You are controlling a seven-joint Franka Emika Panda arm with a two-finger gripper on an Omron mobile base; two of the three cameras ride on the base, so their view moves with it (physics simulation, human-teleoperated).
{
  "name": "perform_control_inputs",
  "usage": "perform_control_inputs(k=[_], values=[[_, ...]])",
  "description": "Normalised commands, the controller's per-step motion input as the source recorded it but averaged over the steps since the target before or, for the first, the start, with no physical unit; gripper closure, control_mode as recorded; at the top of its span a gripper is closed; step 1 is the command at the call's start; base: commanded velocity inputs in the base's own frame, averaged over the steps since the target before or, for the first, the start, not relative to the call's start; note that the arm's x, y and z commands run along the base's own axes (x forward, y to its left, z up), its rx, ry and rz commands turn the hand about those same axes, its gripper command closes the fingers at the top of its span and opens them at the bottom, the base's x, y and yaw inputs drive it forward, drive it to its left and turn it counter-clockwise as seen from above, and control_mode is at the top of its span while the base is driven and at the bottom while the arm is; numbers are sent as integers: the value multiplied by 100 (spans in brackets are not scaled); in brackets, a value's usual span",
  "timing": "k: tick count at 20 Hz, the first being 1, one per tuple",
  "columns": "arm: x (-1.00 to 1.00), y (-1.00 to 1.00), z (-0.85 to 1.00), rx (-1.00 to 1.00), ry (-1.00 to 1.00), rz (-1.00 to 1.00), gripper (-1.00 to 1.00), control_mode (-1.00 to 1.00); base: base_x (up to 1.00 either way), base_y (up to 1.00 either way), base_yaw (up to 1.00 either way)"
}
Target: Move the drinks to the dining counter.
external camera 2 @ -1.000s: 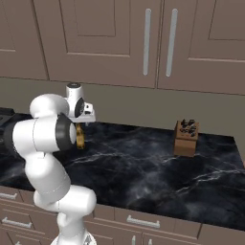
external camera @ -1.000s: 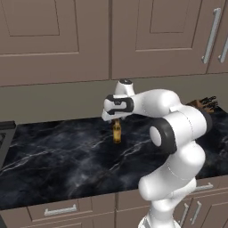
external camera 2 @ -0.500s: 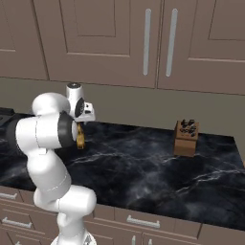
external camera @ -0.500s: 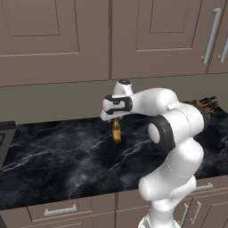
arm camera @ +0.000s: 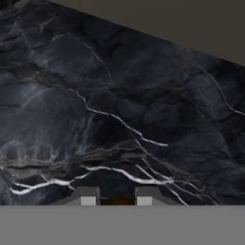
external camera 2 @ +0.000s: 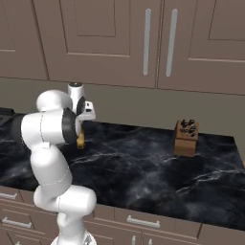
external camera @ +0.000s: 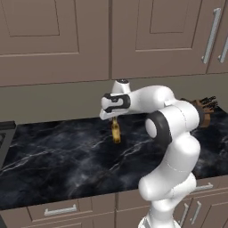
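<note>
Brown panelled cabinets (external camera: 58,40) hang above a black, white-veined marble surface (external camera: 58,164). On its right end stands a wooden knife block (external camera 2: 186,139), well apart from the arm. The pincer (external camera: 115,121) points straight down, pinching the neck of a slim amber beer bottle (external camera: 116,133) standing upright on the surface near the back wall. No label or writing on the bottle can be read.
</note>
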Motion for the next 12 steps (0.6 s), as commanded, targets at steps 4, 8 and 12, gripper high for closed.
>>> perform_control_inputs(k=[4,8,12], values=[[-11,0,-45,0,0,7,100,-100,0,0,0],[-45,0,-6,0,-8,1,100,-100,0,0,0],[-71,0,0,0,-12,0,100,-100,0,0,0]])
